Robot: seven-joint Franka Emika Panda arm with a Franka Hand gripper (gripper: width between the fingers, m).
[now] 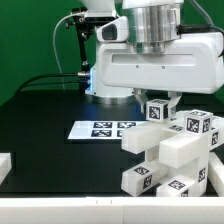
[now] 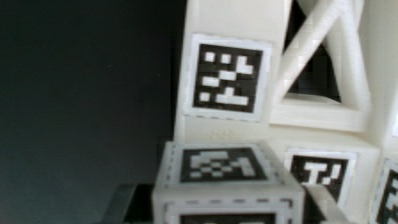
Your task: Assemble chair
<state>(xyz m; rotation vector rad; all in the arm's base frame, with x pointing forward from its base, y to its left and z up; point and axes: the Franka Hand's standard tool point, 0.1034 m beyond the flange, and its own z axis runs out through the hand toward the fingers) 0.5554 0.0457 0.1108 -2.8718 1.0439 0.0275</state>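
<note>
Above the black table [image 1: 45, 105], the arm's bulky white wrist hangs straight down, its gripper [image 1: 163, 104] reaching among the chair [image 1: 170, 150] parts clustered upright at the exterior view's right, near the marker board [image 1: 100, 129]; its fingers are closed on a small marker-covered part.

Bright, even light; both views soft, wrist view blurrier.
</note>
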